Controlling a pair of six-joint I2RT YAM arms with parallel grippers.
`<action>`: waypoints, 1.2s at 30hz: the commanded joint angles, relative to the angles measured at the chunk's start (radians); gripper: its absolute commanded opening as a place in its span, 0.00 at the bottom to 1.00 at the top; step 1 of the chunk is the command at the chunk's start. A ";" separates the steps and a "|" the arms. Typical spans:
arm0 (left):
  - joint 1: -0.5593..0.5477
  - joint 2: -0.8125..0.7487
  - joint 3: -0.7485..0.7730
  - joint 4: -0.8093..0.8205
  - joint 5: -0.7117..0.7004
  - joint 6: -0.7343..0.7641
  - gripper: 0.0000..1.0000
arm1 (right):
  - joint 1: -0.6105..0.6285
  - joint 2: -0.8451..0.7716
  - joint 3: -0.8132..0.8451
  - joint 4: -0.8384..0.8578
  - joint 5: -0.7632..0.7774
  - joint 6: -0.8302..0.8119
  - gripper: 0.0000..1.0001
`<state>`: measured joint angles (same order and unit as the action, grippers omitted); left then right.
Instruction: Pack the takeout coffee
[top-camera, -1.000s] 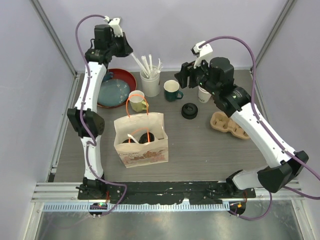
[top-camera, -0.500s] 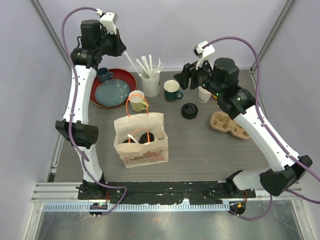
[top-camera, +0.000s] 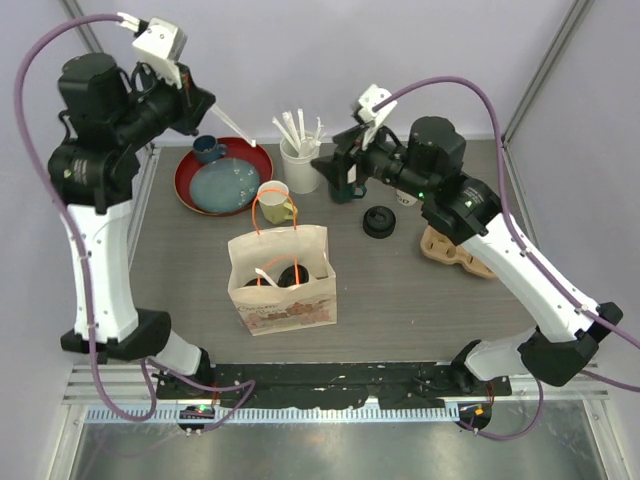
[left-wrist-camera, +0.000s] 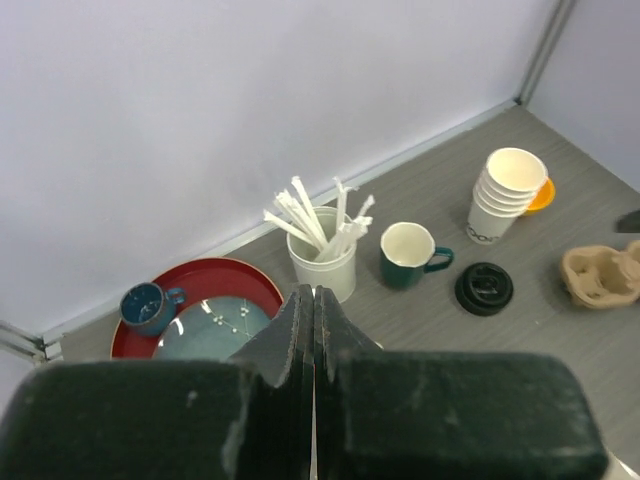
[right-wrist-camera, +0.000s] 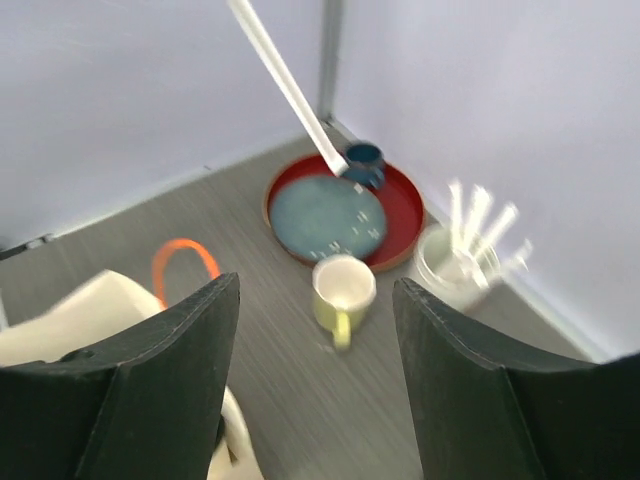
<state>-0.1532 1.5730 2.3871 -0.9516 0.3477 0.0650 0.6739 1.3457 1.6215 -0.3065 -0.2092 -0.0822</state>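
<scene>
The takeout coffee (top-camera: 296, 273) sits inside the paper bag (top-camera: 285, 300) at the middle of the table (top-camera: 400, 300): 2 black lids and a white stick show in its open mouth, side by side, the cups below them hidden. Just behind the bag stands a yellow mug (top-camera: 274, 200), and beyond it a red tray (top-camera: 182, 182) and a white holder (top-camera: 300, 167) full of sticks. A loose black lid (top-camera: 379, 221) lies right of the bag, near a pulp cup carrier (top-camera: 455, 250). The left gripper (left-wrist-camera: 313, 292), raised over the far left corner, is pinched tight on 1 thin white stick (top-camera: 240, 128) slanting down over the tray. The right gripper (right-wrist-camera: 312, 300) hangs beside the holder, jaws spread wide with nothing between them
</scene>
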 joint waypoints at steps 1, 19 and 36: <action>0.000 -0.085 -0.026 -0.140 0.121 0.030 0.00 | 0.166 0.049 0.133 0.064 0.030 -0.157 0.69; 0.000 -0.188 -0.049 -0.233 0.359 -0.028 0.00 | 0.325 0.440 0.584 0.070 -0.012 -0.198 0.53; 0.001 -0.199 -0.135 -0.133 -0.021 -0.010 1.00 | 0.325 0.157 0.381 0.152 0.571 -0.300 0.01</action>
<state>-0.1528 1.3952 2.3135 -1.1549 0.4751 0.0559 0.9989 1.6684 2.0277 -0.2333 0.2115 -0.3420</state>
